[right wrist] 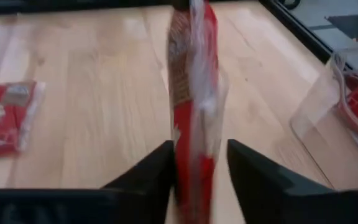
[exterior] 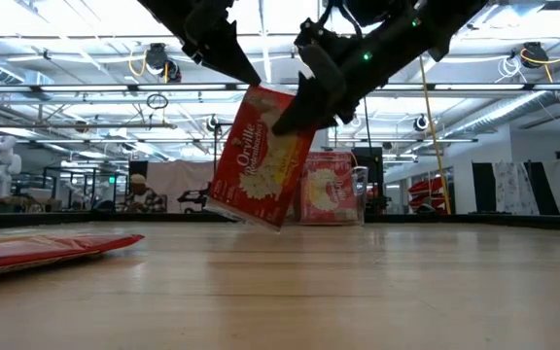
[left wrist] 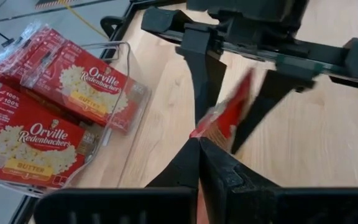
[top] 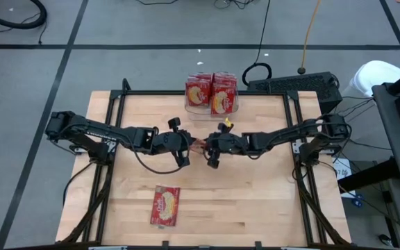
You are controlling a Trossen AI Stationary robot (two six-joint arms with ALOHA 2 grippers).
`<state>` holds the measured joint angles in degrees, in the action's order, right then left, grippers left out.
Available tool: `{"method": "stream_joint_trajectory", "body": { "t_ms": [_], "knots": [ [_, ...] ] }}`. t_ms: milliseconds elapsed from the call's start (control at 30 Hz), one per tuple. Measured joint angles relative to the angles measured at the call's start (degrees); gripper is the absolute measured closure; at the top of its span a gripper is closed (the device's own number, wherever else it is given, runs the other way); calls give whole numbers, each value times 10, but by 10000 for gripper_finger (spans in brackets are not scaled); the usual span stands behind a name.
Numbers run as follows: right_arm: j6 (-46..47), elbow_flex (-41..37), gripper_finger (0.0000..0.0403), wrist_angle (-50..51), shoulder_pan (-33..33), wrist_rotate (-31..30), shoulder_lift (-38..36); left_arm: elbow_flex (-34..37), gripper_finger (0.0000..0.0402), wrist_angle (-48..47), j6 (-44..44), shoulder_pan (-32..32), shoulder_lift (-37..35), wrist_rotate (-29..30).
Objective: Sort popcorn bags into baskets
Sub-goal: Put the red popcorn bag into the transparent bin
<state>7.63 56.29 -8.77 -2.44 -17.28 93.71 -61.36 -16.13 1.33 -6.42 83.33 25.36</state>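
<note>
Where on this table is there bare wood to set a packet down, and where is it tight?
Bare wood lies right of the flat popcorn bag near the front edge, and at both far corners beside the clear bin. The centre is crowded: left hand and right hand meet on a lifted bag.

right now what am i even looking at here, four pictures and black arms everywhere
Two robot arms at a wooden table, filmed by four cameras: one overhead, one at table height, one on each wrist. The left gripper is shut on a red popcorn bag, held in the air mid-table. The right gripper has its fingers either side of the same bag, as if taking it over. A clear basket at the far edge already holds bags. Another bag lies flat near the front.
</note>
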Motion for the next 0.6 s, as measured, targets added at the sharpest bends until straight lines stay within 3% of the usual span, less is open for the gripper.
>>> {"method": "stream_joint_trajectory", "body": {
  "t_ms": [267,467,600],
  "knots": [
    [-26,0,387,27,1,0,-5,0,377,3,-25,0,0,14],
    [-38,0,378,84,9,-4,-37,0,323,-20,-61,-12,-22,131],
    [-48,-22,388,104,19,-5,-98,0,292,-52,-120,-17,-51,150]
  ]
}}
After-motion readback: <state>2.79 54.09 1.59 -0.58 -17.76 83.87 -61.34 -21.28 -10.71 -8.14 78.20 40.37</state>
